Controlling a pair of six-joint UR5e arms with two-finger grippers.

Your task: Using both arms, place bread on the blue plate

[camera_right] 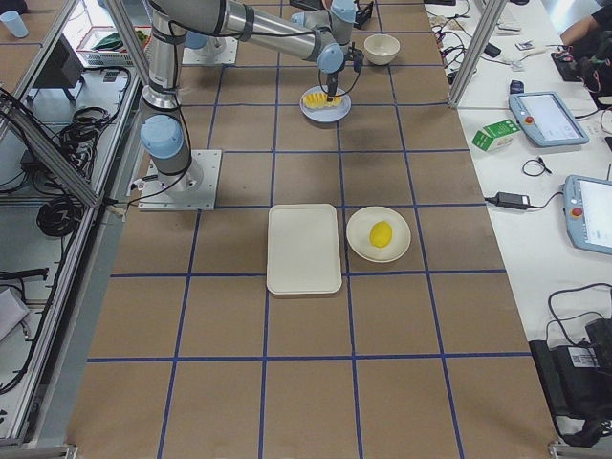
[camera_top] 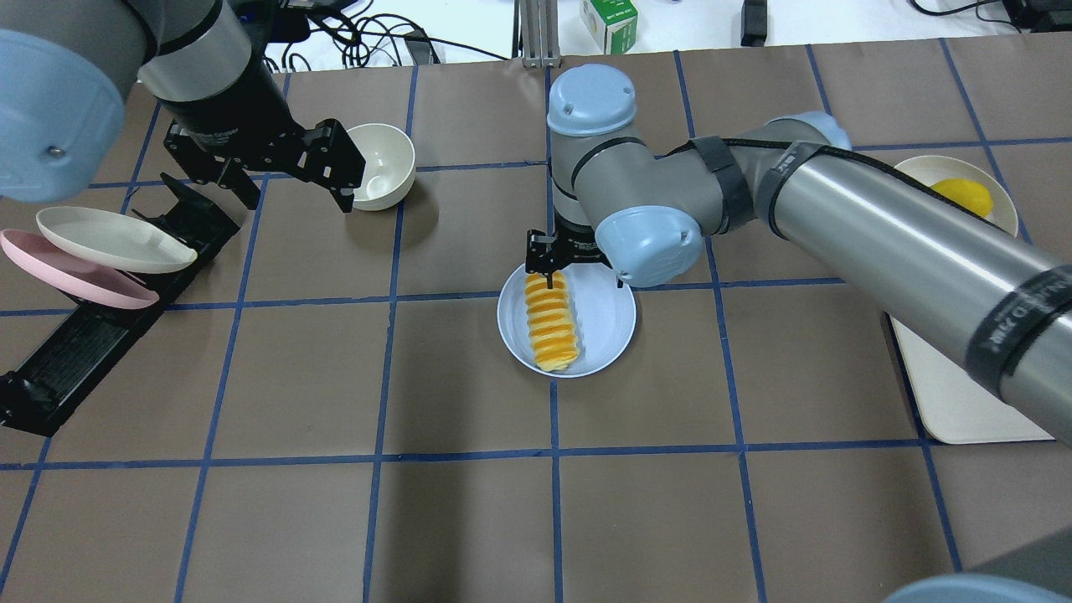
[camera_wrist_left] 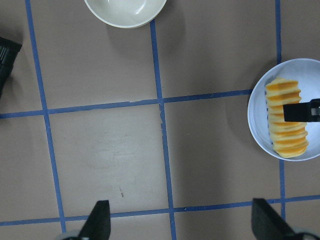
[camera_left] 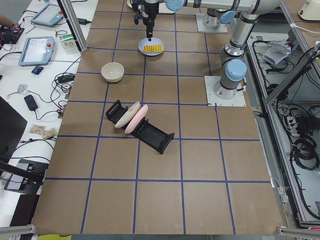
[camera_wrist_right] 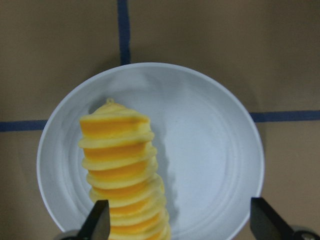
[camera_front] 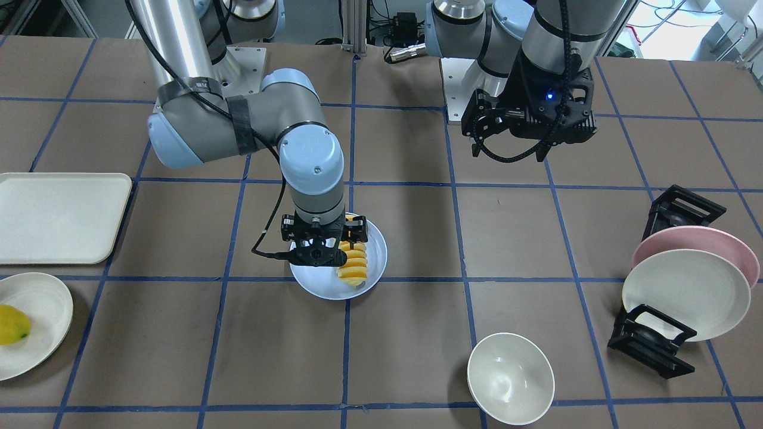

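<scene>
The bread, a ridged yellow-orange loaf, lies on the pale blue plate at the table's middle. It also shows in the front view, on the plate's right half, and in the right wrist view, on the plate's left half. My right gripper is open above the plate's robot-side end. One of its fingers is over the loaf's end. My left gripper hovers open and empty, well off to the plate's left. Its wrist view shows bread and plate at the right edge.
A white bowl stands just beyond my left gripper. A black dish rack holds a pink plate and a cream plate at the left. A cream tray and a white plate with a yellow fruit lie at my right.
</scene>
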